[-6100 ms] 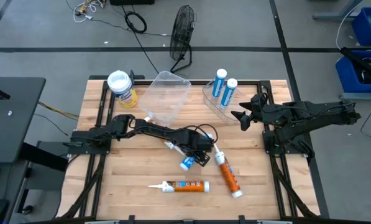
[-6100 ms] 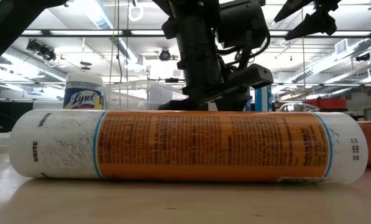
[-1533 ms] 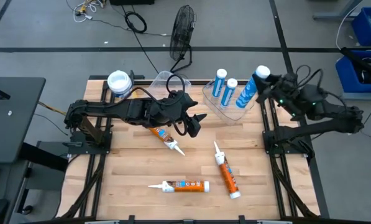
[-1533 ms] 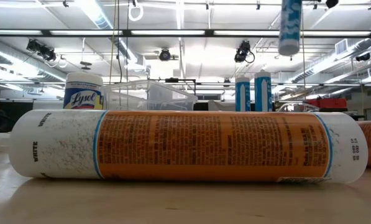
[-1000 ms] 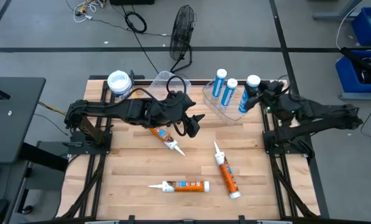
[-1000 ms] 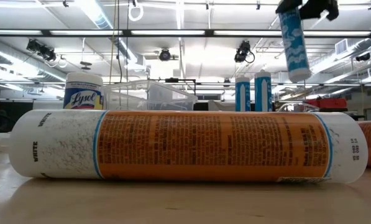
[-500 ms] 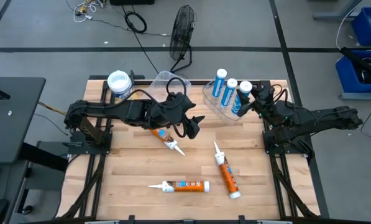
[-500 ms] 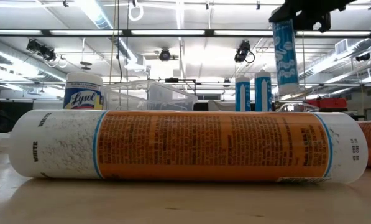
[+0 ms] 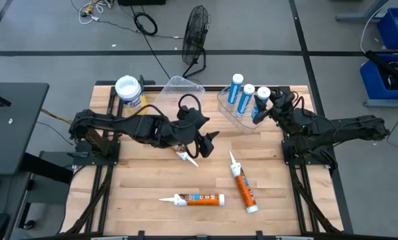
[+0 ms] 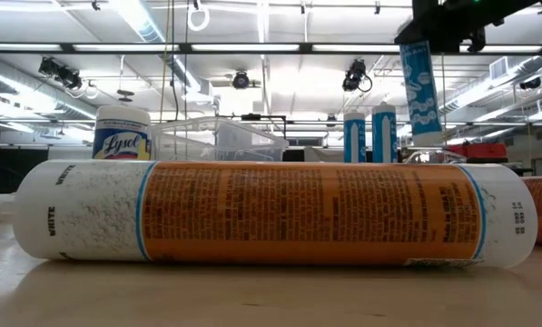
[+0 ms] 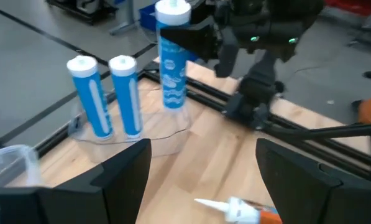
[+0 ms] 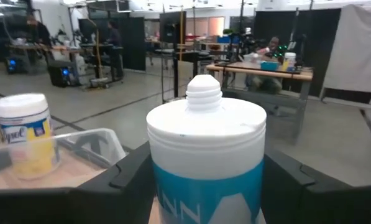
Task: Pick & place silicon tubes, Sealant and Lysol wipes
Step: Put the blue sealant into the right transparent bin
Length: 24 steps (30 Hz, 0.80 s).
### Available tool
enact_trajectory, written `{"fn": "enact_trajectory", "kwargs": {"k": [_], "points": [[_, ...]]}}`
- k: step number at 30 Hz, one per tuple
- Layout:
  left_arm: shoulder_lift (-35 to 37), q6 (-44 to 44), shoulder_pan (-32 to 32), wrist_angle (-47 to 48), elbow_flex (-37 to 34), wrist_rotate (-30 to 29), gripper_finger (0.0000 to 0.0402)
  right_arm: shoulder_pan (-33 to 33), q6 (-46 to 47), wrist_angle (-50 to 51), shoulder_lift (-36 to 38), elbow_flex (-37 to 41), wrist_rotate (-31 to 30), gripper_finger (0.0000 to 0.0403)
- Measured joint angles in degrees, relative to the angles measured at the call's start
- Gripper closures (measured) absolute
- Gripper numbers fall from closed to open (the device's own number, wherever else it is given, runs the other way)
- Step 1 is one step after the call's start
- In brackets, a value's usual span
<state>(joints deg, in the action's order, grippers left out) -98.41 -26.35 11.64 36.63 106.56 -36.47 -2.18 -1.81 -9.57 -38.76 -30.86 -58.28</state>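
The wooden table (image 9: 139,187) is flanked by the two dark arms. Near its far edge, a larger clear plastic bin (image 9: 177,101) is seen beside a smaller clear tray (image 9: 233,110), the tray lying toward the right side. At the far left corner the Lysol wipes (image 9: 129,93) are stood upright, a yellow canister with a white lid, next to the larger bin and untouched by either arm.

Two blue-and-white sealant tubes (image 9: 240,92) are stood upright in the tray. A third blue sealant tube (image 9: 260,104) is held upright by the right gripper (image 9: 271,107), whose fingers are clamped on it near the cap, at the right edge of the tray; in the low view its base is seen above the table level, so it is not yet set down.

The left gripper (image 9: 207,140) is held over the middle of the table with its fingers spread and nothing between them. Just beside it, an orange silicone tube (image 9: 183,152) lies flat. Two more orange silicone tubes lie toward the near side: one (image 9: 243,187) right of centre, angled, and one (image 9: 196,199) nearest the front edge, lying crosswise.
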Motion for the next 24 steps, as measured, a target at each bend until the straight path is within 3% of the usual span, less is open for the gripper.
{"fn": "enact_trajectory", "kwargs": {"k": [4, 14, 24], "points": [[-0.8, 0.0, -0.3, -0.3, 0.0, -2.6, 0.0106, 0.9, 0.9, -5.6, 0.0, 3.7, 0.4, 0.0184], [-3.1, -1.5, 0.2, 1.0, 0.0, -2.3, 0.0106, 1.4, 1.9, -18.7, 0.0, 12.7, 0.3, 0.0182], [-3.7, -2.7, 0.2, 0.5, 0.0, -2.3, 0.0106, 1.9, 5.2, -19.3, -0.2, 17.3, 0.3, 0.0182]]}}
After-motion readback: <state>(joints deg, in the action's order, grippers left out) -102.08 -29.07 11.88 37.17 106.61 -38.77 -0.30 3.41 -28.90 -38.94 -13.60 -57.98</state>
